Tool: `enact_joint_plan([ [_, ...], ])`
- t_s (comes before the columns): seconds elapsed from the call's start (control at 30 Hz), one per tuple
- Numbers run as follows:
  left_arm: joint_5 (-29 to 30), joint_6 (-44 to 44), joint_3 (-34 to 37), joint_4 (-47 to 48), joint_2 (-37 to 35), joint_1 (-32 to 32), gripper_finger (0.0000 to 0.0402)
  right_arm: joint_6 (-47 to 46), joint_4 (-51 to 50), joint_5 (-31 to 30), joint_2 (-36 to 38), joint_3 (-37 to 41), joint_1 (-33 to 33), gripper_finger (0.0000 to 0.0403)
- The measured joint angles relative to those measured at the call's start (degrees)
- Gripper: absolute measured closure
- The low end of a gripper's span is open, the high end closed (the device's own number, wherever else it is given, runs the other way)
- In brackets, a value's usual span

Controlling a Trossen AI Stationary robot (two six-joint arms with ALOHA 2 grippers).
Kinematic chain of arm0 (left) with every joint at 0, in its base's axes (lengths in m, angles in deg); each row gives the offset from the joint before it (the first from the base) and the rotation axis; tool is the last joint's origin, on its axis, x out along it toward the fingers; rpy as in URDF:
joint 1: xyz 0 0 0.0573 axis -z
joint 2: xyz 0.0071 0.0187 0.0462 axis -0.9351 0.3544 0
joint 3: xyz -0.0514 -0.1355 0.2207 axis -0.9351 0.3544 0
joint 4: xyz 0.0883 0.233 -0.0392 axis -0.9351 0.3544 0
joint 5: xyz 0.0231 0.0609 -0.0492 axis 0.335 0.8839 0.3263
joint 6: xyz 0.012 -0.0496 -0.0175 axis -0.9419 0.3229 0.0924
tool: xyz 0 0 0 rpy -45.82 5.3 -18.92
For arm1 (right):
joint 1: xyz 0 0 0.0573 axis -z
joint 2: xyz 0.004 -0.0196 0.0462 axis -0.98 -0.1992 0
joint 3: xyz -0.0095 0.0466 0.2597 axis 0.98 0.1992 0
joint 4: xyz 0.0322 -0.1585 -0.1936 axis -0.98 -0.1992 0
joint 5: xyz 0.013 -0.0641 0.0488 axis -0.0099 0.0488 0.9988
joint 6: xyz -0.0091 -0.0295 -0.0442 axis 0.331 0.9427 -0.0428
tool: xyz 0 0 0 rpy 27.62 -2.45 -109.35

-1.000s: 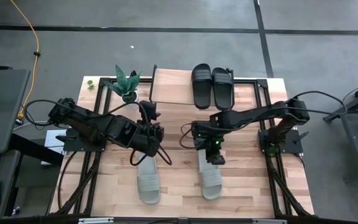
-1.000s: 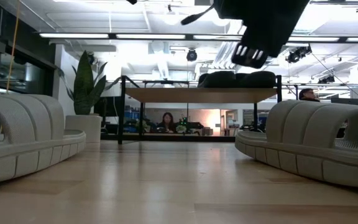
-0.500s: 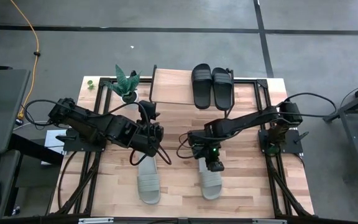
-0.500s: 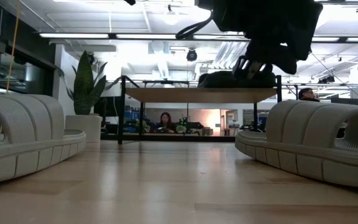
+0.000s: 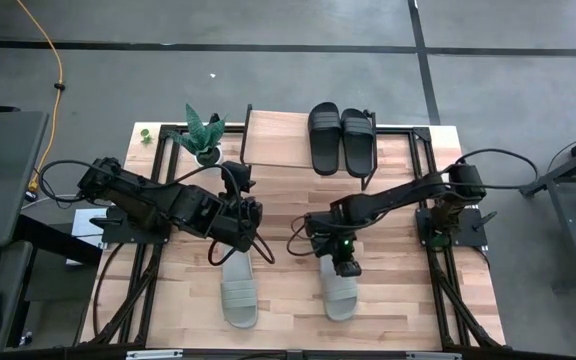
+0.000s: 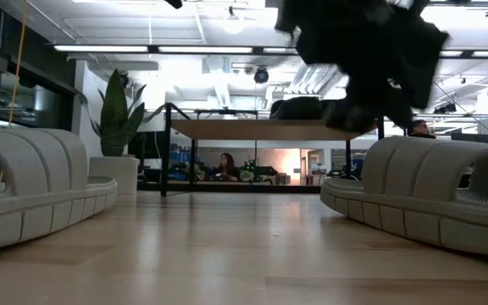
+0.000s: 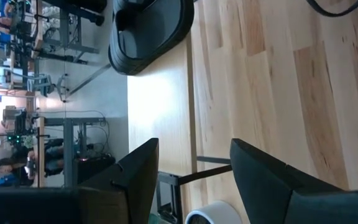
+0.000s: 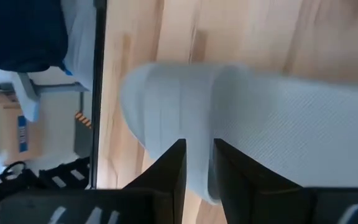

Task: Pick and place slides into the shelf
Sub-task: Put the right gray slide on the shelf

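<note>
Two black slides [image 5: 341,139] lie side by side on the right part of the shelf [image 5: 276,140], a light plank at the table's far edge. Two pale grey-green slides rest sole-down on the table, one left [image 5: 238,290], one right [image 5: 338,288]. My left gripper [image 7: 191,174] hangs part open above bare table between the left slide and the shelf, with nothing between its fingers. My right gripper [image 8: 199,168] hovers just over the right slide's strap [image 8: 173,106], its fingers a narrow gap apart. In the low view it [image 6: 367,106] shows slightly above that slide [image 6: 430,191].
A small potted plant [image 5: 205,135] stands at the far left beside the shelf. Black frame rails [image 5: 423,170] run along both table sides. The shelf's left half is bare plank. A person [image 6: 226,165] sits far behind the table.
My right gripper has come down toward the right grey-green slide and a little toward the table's near edge, tipping slightly more downward. Its finger gap looks the same. The slides have not moved.
</note>
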Motion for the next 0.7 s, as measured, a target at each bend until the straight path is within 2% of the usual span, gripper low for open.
enact_joint_plan([
  [0.1, -0.02, -0.07, 0.0, 0.16, 0.02, 0.0, 0.0213, -0.94, 5.06, 2.0, 0.0, 5.49, 0.0, 0.0331],
  [0.2, -0.02, -0.13, 0.0, 0.13, 0.02, 0.0, 0.0213, -3.39, 11.19, 6.51, 0.12, 10.1, 0.07, 0.0331],
  [0.4, -0.01, -0.08, 0.0, -0.05, 0.02, 0.0, 0.0213, -6.3, 19.79, 13.35, 0.17, 14.92, 0.0, 0.0331],
  [0.6, -0.08, -0.06, 0.0, -0.21, 0.02, 0.0, 0.0213, -5.32, 22.3, 13.84, 0.15, 15.03, -0.11, 0.0334],
  [0.7, -0.08, -0.06, 0.0, -0.21, 0.02, 0.01, 0.0213, -5.34, 23.42, 13.88, 0.15, 14.99, -0.11, 0.0355],
])
